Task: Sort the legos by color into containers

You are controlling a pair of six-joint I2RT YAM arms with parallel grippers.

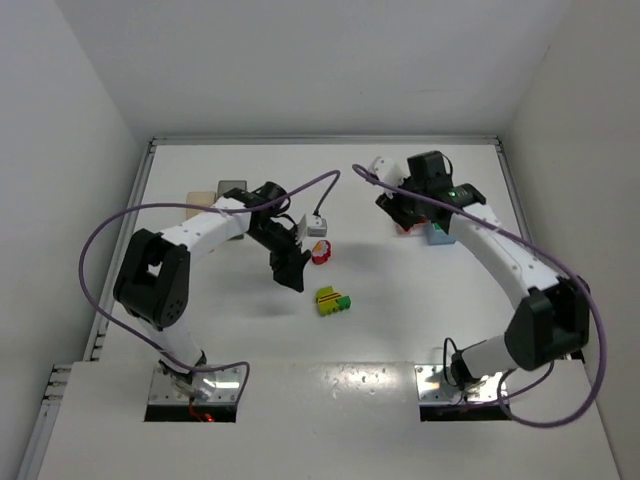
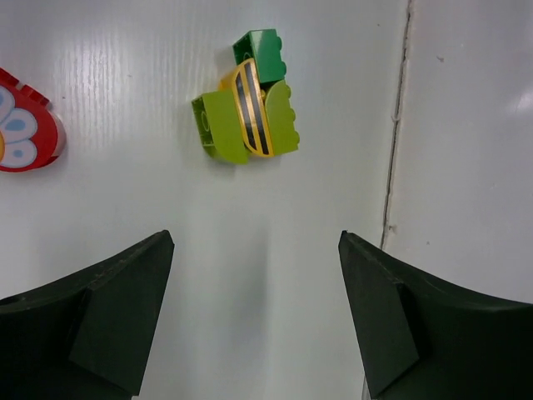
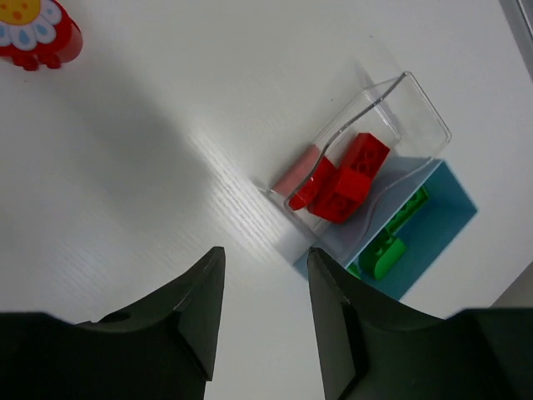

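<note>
Left gripper (image 2: 256,250) spread wide, empty | I should centre it over the lime-green, yellow-striped and dark-green plastic brick cluster (image 2: 247,117), then descend straight | right gripper (image 3: 265,258) slightly parted, empty

You've got the left gripper (image 1: 291,268) left of frame centre, just up-left of the green-yellow brick cluster (image 1: 334,300). Red brick (image 1: 321,252) sits right beside that gripper. Right gripper (image 1: 400,212) is upper right, next to the blue bin (image 1: 438,236).
</note>
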